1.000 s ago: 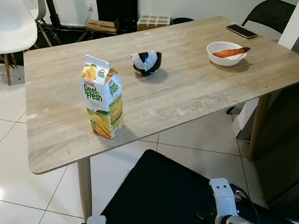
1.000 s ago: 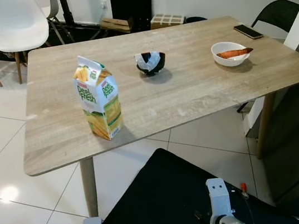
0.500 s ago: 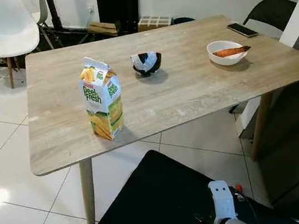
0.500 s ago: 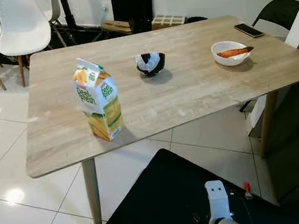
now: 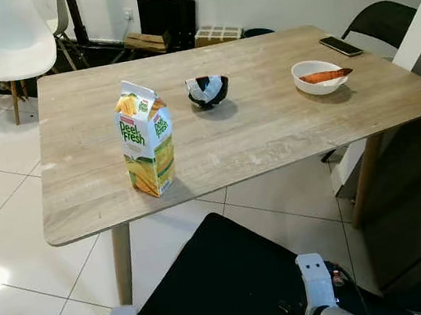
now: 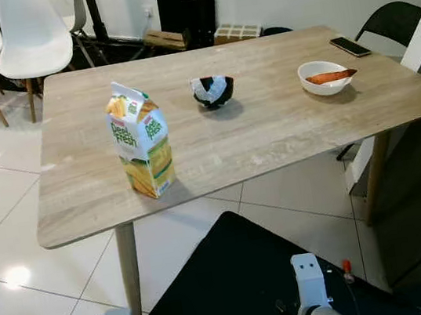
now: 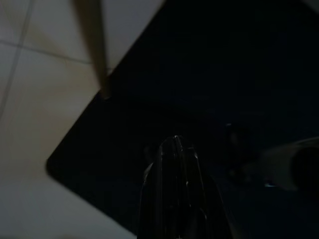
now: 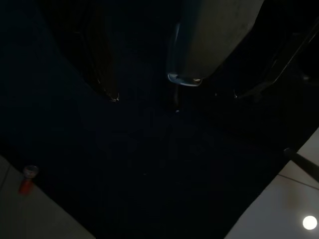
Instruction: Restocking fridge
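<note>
Matt wood table (image 5: 270, 129), glossy floor tiles (image 5: 2, 196)

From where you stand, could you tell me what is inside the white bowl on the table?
The white bowl holds one long orange-brown item lying across it, one end resting on the rim. What it is I cannot tell, and the bowl's bottom beneath it is hidden.

White chairs (image 5: 15, 40), phone (image 5: 340, 45) — table's (image 5: 270, 129) far corner
</note>
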